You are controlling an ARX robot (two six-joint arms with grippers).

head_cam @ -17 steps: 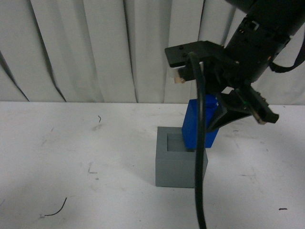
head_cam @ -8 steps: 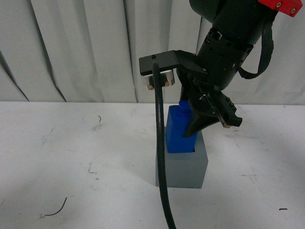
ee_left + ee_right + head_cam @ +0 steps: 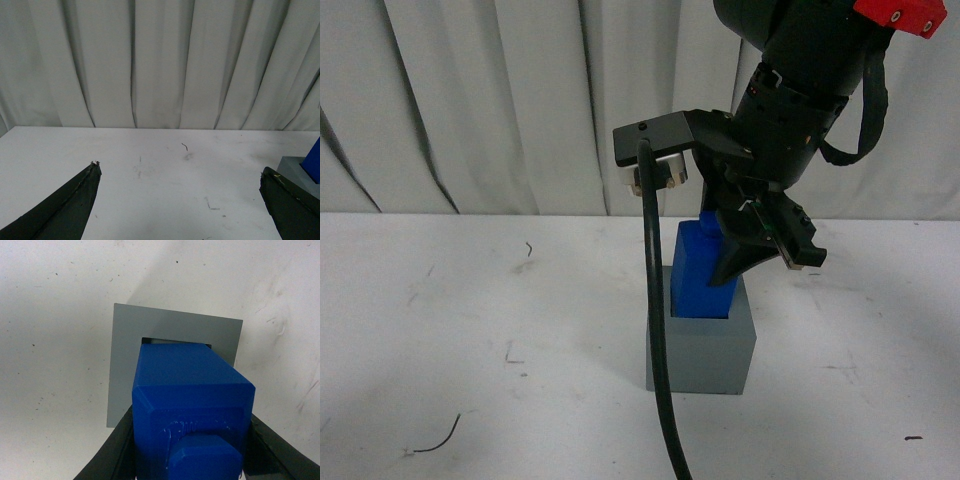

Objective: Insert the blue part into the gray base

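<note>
Right pincer (image 3: 728, 272): clamped on the upper end of the bright blue matte rectangular block (image 3: 692, 278).
Blue block: lower end in the recess of the plain matte gray cube (image 3: 705, 352).
Left pincer (image 3: 177, 200): spread wide, empty.
Gray cube: on the white table (image 3: 470, 330).

Your blue part (image 3: 692, 275), bright matte block, knob on top, roughly upright, lower end in the top recess of your gray base (image 3: 701, 352), plain cube.
</note>
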